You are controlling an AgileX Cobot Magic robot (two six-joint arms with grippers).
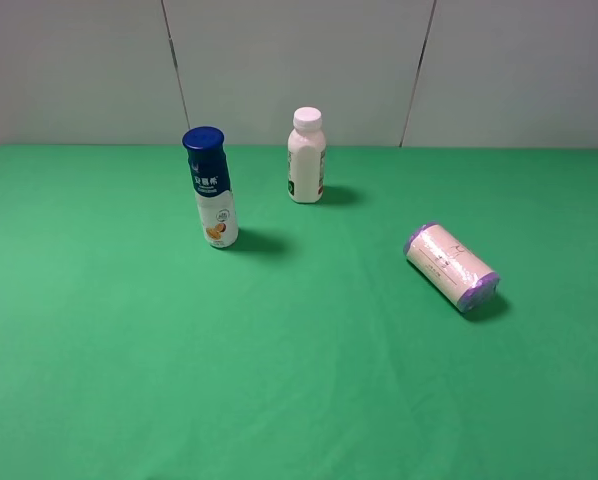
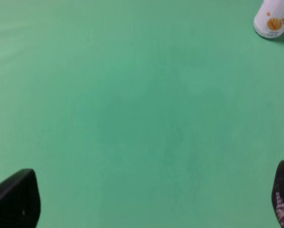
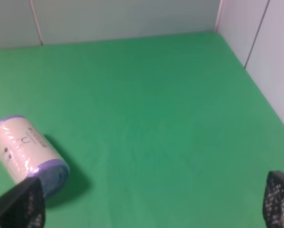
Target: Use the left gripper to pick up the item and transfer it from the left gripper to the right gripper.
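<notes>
Worktop: green cloth [image 1: 129, 380], smooth, faint creases; it covers the whole surface seen from the high camera.
Room: pale grey wall panels [image 1: 299, 70] behind the worktop, thin dark seams between them; a white side wall [image 3: 270, 52] meets the cloth's edge in the right wrist view.
Roll, place: roll [image 1: 451, 266] lies on its side on the right half of the cloth, long axis slanted, one end toward the back wall and one toward the front right. Shadow just beside its front end.
Roll vs left end effector: left end effector [image 2: 156, 202] hangs over bare cloth; the roll does not appear in its wrist view. Only the base of the blue-cap bottle [image 2: 273, 19] shows at that frame's corner, well apart from the fingers.
Roll vs right end effector: right end effector [image 3: 151, 204] is well above the roll [image 3: 28, 154]; one fingertip [image 3: 21, 206] only looks close beside the roll's purple end in that view; no contact.
Left end effector, state: fingers spread wide, nothing between them.
Right end effector, state: fingers spread wide, nothing between them.
Roll, look: short fat cylinder, cream wrapper with small dark print, glossy and slightly wrinkled, crinkly purple bands at both ends.
Other items: blue-cap bottle [image 1: 211, 187] upright at left of centre; white-cap bottle [image 1: 306, 155] upright further back, near centre. Both well apart from the roll.
</notes>
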